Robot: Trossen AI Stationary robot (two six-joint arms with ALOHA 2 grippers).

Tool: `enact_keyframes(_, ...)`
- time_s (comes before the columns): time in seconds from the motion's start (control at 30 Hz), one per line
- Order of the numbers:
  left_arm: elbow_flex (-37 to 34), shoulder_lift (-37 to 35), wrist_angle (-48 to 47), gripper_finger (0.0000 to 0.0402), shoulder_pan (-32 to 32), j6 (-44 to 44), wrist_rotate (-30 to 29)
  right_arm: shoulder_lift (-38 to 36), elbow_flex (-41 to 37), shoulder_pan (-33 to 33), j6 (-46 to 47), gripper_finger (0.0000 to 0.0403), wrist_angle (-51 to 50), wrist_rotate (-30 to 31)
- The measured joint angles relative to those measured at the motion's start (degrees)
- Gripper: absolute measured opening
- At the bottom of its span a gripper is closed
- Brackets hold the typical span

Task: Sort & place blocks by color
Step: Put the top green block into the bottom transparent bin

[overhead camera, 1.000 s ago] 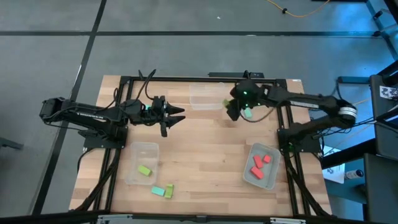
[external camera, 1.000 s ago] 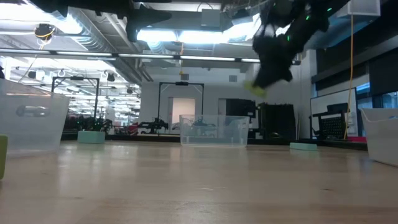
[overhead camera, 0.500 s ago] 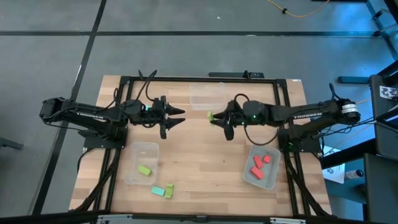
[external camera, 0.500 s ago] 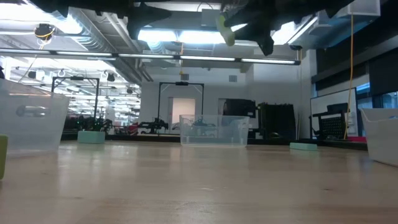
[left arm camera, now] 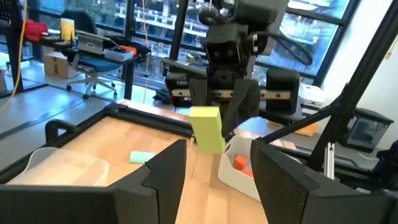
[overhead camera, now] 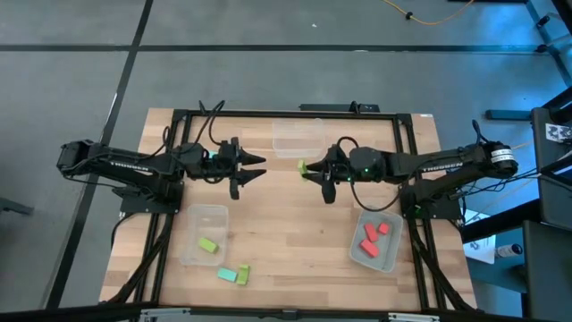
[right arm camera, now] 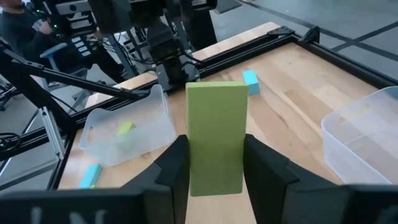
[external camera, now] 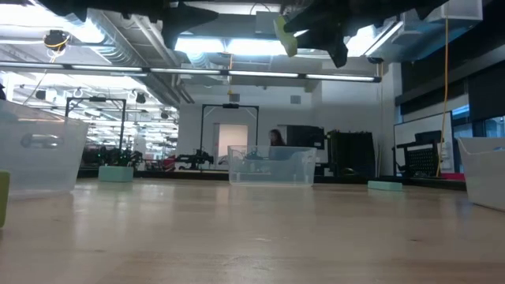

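My right gripper (overhead camera: 309, 170) hangs over the table's middle, shut on a lime yellow-green block (overhead camera: 302, 165), seen high up in the low view as block (external camera: 282, 35). My left gripper (overhead camera: 259, 165) faces it from the left, open and touching nothing. In the left wrist view its fingers frame the held block (left arm camera: 207, 129). The near-left bin (overhead camera: 204, 255) holds one lime block (overhead camera: 208, 244). A teal block (overhead camera: 226, 274) and a lime block (overhead camera: 242, 275) lie flat on the table beside it. Red-orange blocks (overhead camera: 374, 234) lie in the near-right bin (overhead camera: 356, 252). My right gripper pinches the lime block between its two fingers (right arm camera: 174, 165), which press on its two long sides. The fingers lie level, coming from the table's right. The block stands upright across the fingertips, lifted clear of the table.
A clear bin (overhead camera: 299, 139) stands at the far edge, with no block showing in it. One teal block (external camera: 385, 185) lies on the table toward the right in the low view. Bare wood lies between the two near bins. A person shows in the room beyond the table.
My right gripper swung from beside the far bin toward the table's middle and left, rose and turned level to face my left gripper, carrying the lime block. For the last half second it has held still.
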Motion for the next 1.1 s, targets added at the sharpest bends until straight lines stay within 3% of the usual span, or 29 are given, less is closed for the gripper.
enact_keyframes(0.3, 0.6, 7.7, 9.1, 0.0172, -0.6, 0.0, 0.1, 0.0, 0.0, 0.0, -2.8, 0.0118, 6.0, -0.2)
enact_keyframes(0.73, 13.5, 22.5, 9.2, 0.0172, -2.3, 6.1, -2.1, 0.0, 0.1, 2.4, -5.6, 0.0118, 9.3, -1.3)
enact_keyframes(1.1, 15.2, 24.2, 7.9, 0.0172, -3.0, 5.8, 0.8, -0.1, 0.0, 3.1, -6.5, 0.0118, 7.0, -1.8)
